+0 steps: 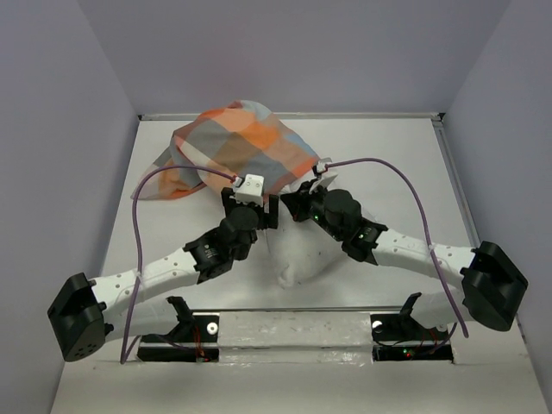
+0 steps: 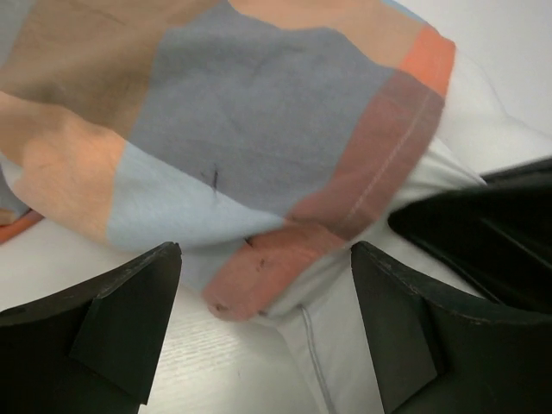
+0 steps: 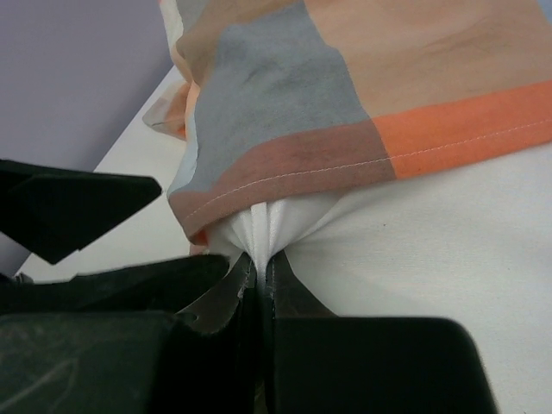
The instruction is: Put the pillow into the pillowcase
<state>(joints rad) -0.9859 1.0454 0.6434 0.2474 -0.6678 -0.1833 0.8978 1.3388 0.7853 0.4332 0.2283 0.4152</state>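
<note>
Pale lavender walls close in a white worktop (image 1: 414, 172), and toward its far left corner lies the thin pillowcase of orange, light-blue and grey-tan checked fabric (image 1: 241, 142), bunched and slack, with its stitched hem facing the near edge. The left gripper (image 2: 266, 259) hovers just above that hem with its jaws spread wide, holding nothing. From under the hem the plump white pillow of soft plain fabric (image 1: 302, 263) runs toward the middle of the near edge; its far end appears to sit inside the case, though how deep is hidden. The right gripper (image 3: 259, 267) is clamped tight on a small pleat of the pillow's cover, right at the hem. The case looks light and limp, likely to fold and slide instead of holding its mouth open, so the doubled hem seems the firmest place to take it. The pillow should be light but bulky and springy; a pinch of cover alone may stretch or slip, so a deeper bite at a corner or edge seam would probably drag it more surely.
</note>
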